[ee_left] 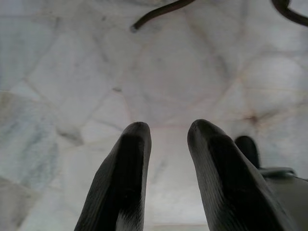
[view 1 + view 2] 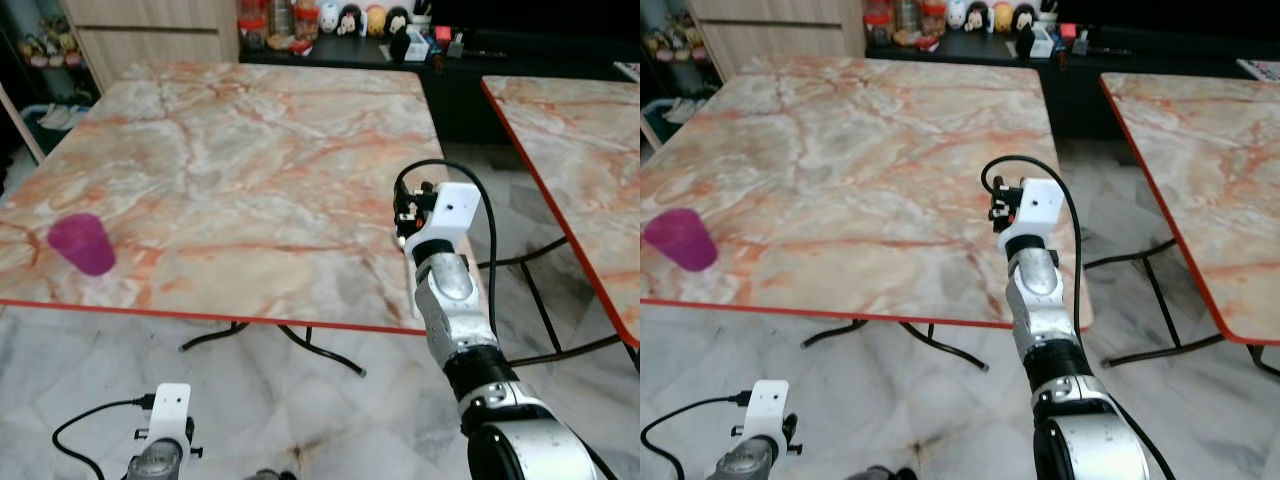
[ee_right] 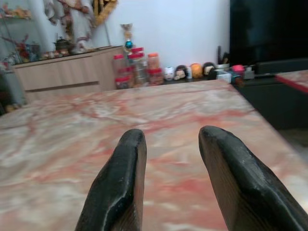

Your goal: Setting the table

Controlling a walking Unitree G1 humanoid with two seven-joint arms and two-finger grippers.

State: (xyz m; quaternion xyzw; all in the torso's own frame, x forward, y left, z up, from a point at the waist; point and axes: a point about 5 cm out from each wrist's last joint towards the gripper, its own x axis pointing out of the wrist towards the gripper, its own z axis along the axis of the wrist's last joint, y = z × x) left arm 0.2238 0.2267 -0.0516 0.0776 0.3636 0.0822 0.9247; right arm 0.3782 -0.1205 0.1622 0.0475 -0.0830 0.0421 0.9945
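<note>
A magenta plastic cup (image 2: 82, 243) stands upright on the marble table (image 2: 250, 150), close to its red front edge at the far left. My right arm (image 2: 445, 260) reaches up over the table's front right part, far to the right of the cup. In the right wrist view my right gripper (image 3: 173, 136) is open just above the tabletop, with nothing between its fingers. My left arm (image 2: 165, 440) hangs low in front of the table. My left gripper (image 1: 169, 127) is open over the tiled floor and holds nothing.
A second marble table (image 2: 580, 150) stands to the right across a narrow gap of floor. Black metal legs (image 2: 300, 345) spread under the near table. Beyond it a dark sideboard (image 2: 450, 70) carries figurines and jars (image 2: 340, 18), beside a wooden cabinet (image 2: 150, 30).
</note>
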